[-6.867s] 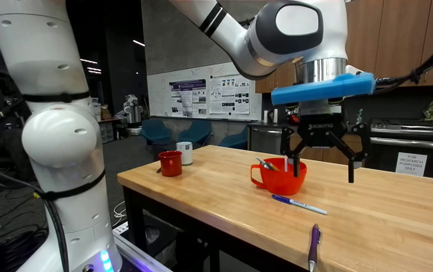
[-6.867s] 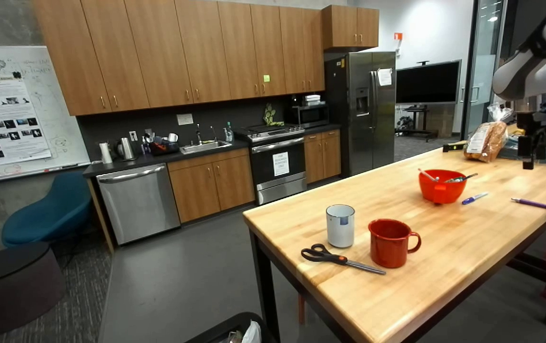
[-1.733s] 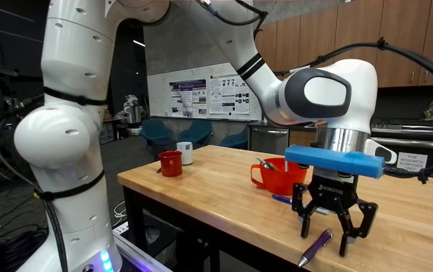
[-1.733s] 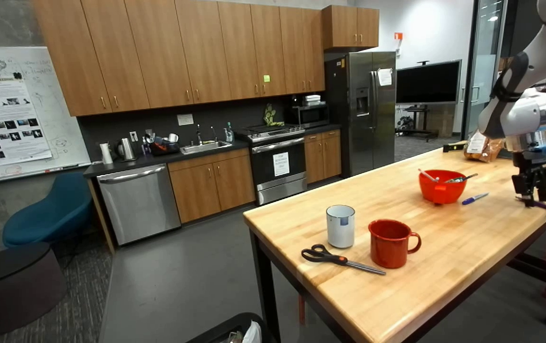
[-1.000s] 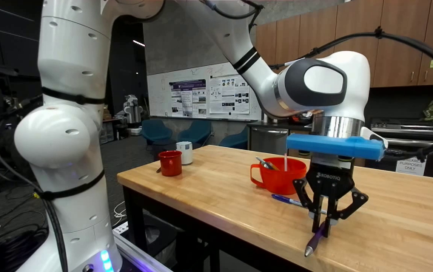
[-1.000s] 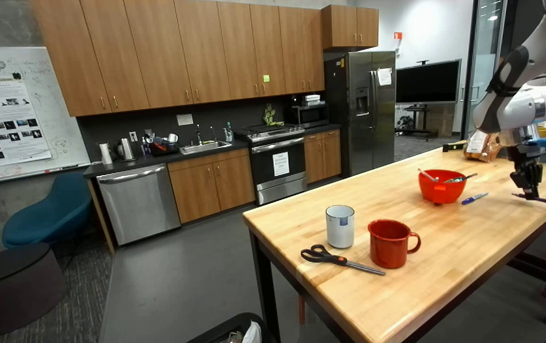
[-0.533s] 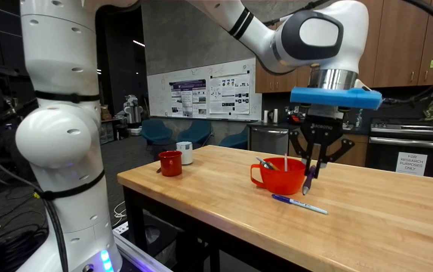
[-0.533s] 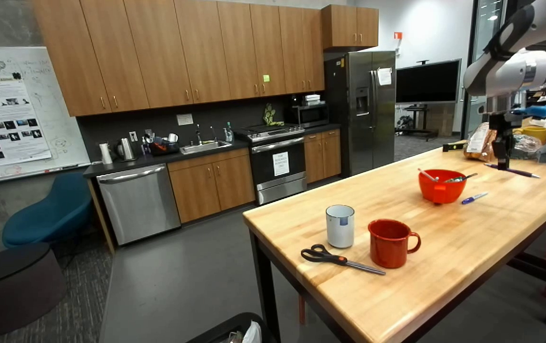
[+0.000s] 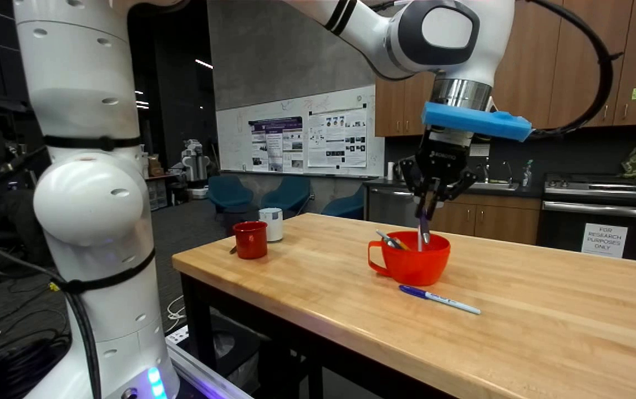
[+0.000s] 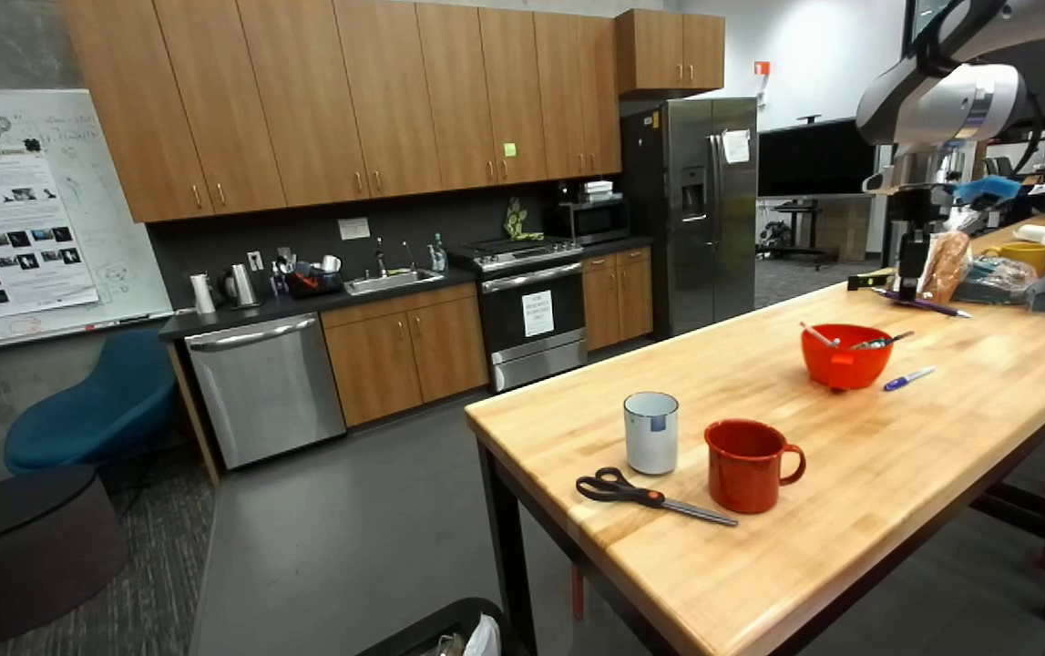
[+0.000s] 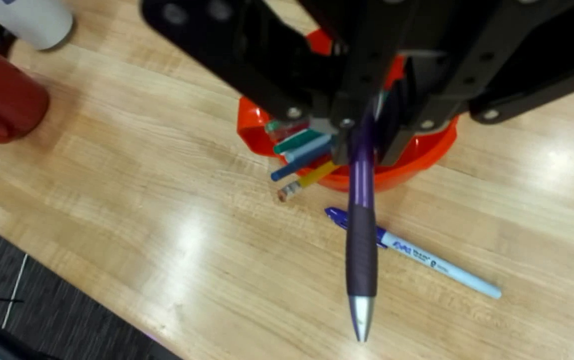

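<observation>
Wood cabinets (image 10: 303,100) across the back. Long wooden bench (image 9: 318,299), things set out along it. White arm (image 9: 87,194) stands beside bench, reaches over it; blue block (image 9: 476,121) on its wrist. Black pincer (image 9: 425,215) up in the air, tilted, pointing down, fingers nearly together, clamped on a slim item. Bagged loaf (image 10: 948,269) at bench's far end in an exterior view, partly behind pincer. Orange-red bowl (image 9: 415,269) with side handle, upright on bench, near pincer, pens (image 11: 303,161) leaning out of it. Red mug (image 10: 745,474) upright, well apart from bowl. White cup (image 10: 652,442) with dark rim just beside mug. Black-handled scissors (image 10: 645,495) flat on bench near cup, blade tips ending just beside mug. Purple pen (image 11: 362,245): that's what pincer grips, dark grip section and silver tip poking out past the fingers. Pen is off the bench; in wrist view it crosses in front of bowl edge. Whether it's straight over the bowl, can't tell. Marker (image 11: 442,266), blue cap, pale barrel, flat on bench just beside bowl. Yellow pencil (image 11: 319,173) in bowl, eraser end over rim.
</observation>
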Robot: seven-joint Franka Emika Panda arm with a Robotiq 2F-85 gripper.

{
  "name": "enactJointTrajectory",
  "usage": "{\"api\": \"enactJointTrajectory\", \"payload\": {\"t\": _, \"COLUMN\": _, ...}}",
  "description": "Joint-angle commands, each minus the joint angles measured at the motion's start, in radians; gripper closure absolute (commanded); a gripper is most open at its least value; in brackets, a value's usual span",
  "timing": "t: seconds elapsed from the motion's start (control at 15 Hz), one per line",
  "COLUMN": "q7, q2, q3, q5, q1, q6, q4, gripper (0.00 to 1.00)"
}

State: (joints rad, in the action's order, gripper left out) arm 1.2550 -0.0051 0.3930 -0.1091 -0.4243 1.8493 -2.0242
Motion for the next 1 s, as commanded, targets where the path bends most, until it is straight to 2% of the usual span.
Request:
{"api": "enactJointTrajectory", "payload": {"t": 0.0, "q7": 0.035, "q2": -0.018, "q3": -0.024, "q5": -0.001, "q1": 0.04, "q6": -0.022, "q4": 0.016, "gripper": 0.96}}
{"api": "enactJointTrajectory", "payload": {"t": 0.53, "q7": -0.032, "q2": 0.01, "q3": -0.082, "q5": -0.032, "q1": 0.107, "q6": -0.01, "q4": 0.107, "gripper": 0.96}}
{"api": "enactJointTrajectory", "payload": {"t": 0.93, "q7": -0.061, "q2": 0.072, "q3": -0.134, "q5": -0.173, "q1": 0.151, "q6": 0.021, "q4": 0.149, "gripper": 0.96}}
